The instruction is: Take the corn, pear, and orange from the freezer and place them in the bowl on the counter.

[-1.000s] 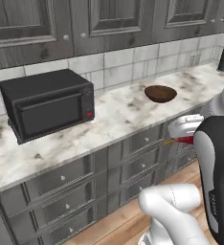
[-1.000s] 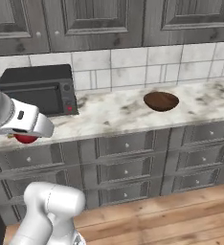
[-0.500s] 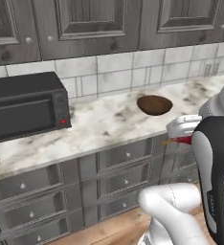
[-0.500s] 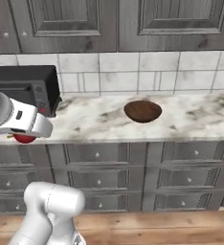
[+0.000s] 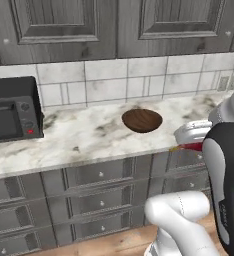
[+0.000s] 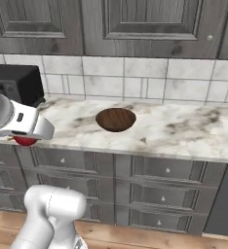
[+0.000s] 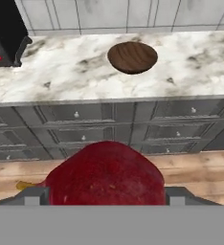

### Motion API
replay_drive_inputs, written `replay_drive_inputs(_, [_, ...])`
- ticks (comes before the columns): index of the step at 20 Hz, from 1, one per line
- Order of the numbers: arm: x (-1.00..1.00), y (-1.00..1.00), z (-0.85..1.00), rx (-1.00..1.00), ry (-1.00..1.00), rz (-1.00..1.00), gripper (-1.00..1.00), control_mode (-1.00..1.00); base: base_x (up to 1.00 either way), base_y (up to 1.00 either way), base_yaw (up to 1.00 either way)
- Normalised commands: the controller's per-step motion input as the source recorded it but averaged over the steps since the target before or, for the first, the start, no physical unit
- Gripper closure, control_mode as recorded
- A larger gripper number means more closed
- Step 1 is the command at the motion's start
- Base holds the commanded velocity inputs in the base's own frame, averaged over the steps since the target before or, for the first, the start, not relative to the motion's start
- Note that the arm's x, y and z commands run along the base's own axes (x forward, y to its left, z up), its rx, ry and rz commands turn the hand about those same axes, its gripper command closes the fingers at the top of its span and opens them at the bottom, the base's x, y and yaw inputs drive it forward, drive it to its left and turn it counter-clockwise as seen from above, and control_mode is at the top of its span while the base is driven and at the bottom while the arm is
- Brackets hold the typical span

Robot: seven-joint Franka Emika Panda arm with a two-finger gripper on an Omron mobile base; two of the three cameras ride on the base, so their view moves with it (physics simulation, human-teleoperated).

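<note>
Bowl (image 5: pixel 142 120) nearer view centre than 0.5 s ago; pincer (image 7: pixel 104 191) grips red item (image 7: pixel 104 174).

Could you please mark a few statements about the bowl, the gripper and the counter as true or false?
1. The bowl is empty. True.
2. The gripper is open and holds nothing. False: it is shut on a dark red item.
3. The bowl stands on the counter. True.
4. The black microwave stands right of the bowl in the left base view. False: it stands to the left.
</note>
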Motion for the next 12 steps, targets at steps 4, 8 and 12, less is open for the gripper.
replay_drive_inputs(4, [0.0, 0.0, 0.0, 0.0, 0.0, 0.0, 1.0, 1.0, 0.66, -0.57, 0.03])
replay_drive_inputs(8, [0.0, 0.0, 0.0, 0.0, 0.0, 0.0, 1.0, 1.0, 0.67, -0.07, 0.0])
replay_drive_inputs(12, [0.0, 0.0, 0.0, 0.0, 0.0, 0.0, 1.0, 1.0, 0.71, -0.01, -0.02])
